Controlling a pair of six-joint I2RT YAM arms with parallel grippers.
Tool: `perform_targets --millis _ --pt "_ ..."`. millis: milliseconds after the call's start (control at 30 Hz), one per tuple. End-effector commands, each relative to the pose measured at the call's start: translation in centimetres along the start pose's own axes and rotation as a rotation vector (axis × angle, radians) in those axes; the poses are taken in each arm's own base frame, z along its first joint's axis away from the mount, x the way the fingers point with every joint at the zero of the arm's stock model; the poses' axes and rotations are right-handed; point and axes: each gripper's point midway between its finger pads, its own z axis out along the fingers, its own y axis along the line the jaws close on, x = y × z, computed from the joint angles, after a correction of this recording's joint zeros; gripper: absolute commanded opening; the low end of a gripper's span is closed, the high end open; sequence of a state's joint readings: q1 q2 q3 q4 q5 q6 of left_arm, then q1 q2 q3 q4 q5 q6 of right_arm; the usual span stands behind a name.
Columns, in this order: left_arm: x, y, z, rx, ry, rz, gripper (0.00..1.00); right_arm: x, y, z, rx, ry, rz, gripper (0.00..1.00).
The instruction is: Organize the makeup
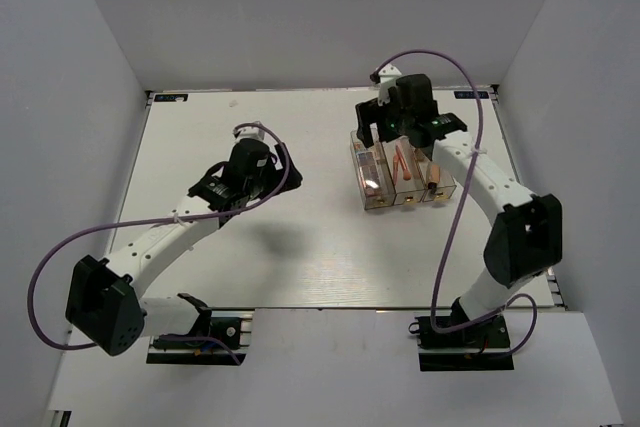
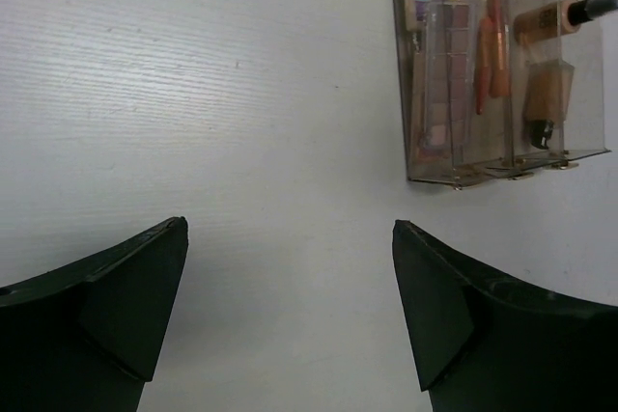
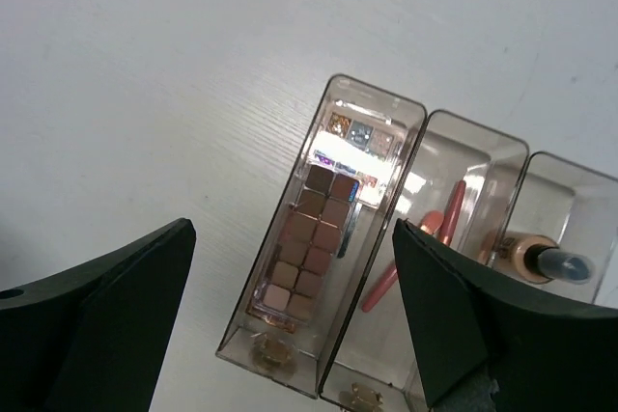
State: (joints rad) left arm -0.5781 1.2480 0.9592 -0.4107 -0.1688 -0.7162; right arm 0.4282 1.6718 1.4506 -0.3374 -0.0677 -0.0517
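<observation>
Since all makeup (image 3: 311,229) looks boxed, step = clear out clean.
Palettes (image 3: 304,258), brushes (image 3: 430,243), bottle (image 3: 529,256) sit in clear box (image 3: 379,96), ~2 o'clock on desk (image 1: 320,257). Right hand (image 3: 293,229) wide, empty, above box's 12 o'clock end; left hand (image 2: 288,238) wide, empty, ~9 o'clock. Lift right straight up, don't clip rim.

A white table (image 1: 300,257) with a faint wood-grain texture is enclosed on three sides by plain light-grey panels: a back wall (image 1: 320,17), a left wall (image 1: 60,127) and a right wall (image 1: 590,107). The tabletop is lit evenly, and only soft, diffuse shadows are cast on it.
</observation>
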Motion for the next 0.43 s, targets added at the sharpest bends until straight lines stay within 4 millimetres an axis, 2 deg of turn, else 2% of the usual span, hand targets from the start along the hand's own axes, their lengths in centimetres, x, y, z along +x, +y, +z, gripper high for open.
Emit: perform_targets --millis 0,233,400 --pt "-1.8 -2.8 -0.3 0.115 -0.029 0.053 0.97 -2.9 0.4 -2.7 -0.044 -0.111 -0.054 0.89" --pt "-1.7 -4.2 0.2 0.172 -0.004 0.077 0.98 -4.1 0.9 -6.2 -0.046 -0.233 -0.097 0.89" --pt "-1.8 -4.7 0.3 0.192 -0.001 0.097 0.98 -4.4 1.4 -7.6 -0.055 -0.28 -0.09 0.89"
